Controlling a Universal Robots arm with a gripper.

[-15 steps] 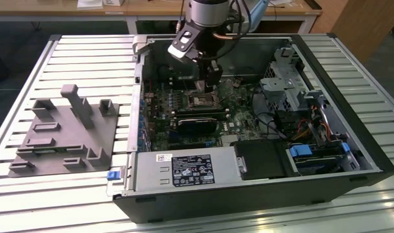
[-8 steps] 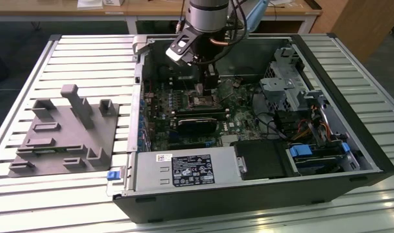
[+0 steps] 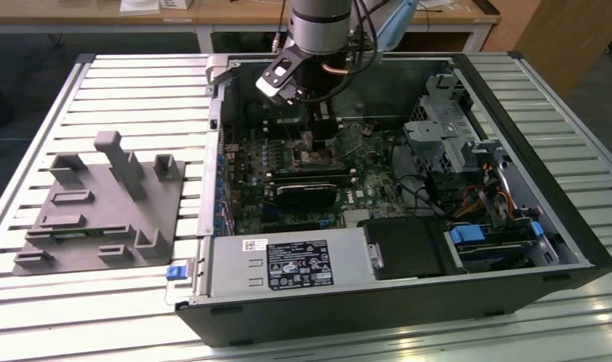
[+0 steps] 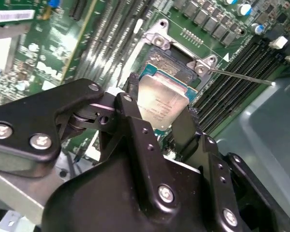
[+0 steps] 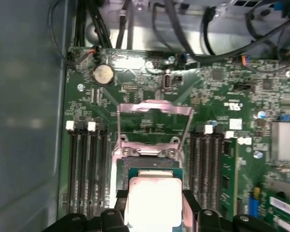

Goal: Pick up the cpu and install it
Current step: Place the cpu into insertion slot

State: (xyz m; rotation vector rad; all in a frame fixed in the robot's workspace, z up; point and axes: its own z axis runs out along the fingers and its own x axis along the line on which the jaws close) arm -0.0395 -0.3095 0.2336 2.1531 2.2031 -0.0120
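The cpu (image 4: 160, 102) is a small square chip with a silver top. It sits level between my gripper's (image 4: 159, 100) two black fingers (image 4: 135, 121), directly over the open socket (image 4: 157, 60) on the green motherboard. In the first wrist view the cpu (image 5: 154, 198) appears bright, with a finger (image 5: 192, 208) against each side edge and my gripper (image 5: 154, 207) shut on it. The socket's metal load plate (image 5: 154, 110) is flipped up behind it. In the exterior view my gripper (image 3: 310, 142) reaches down into the computer case just above the socket (image 3: 314, 157). Whether the chip rests in the socket I cannot tell.
Memory slots (image 5: 87, 169) flank the socket on both sides. The thin socket lever (image 4: 241, 77) sticks out sideways. A black card (image 3: 311, 192), power supply (image 3: 285, 264) and drive cage (image 3: 456, 139) fill the case. A grey fixture plate (image 3: 94, 207) lies on the slatted table at the exterior view's left.
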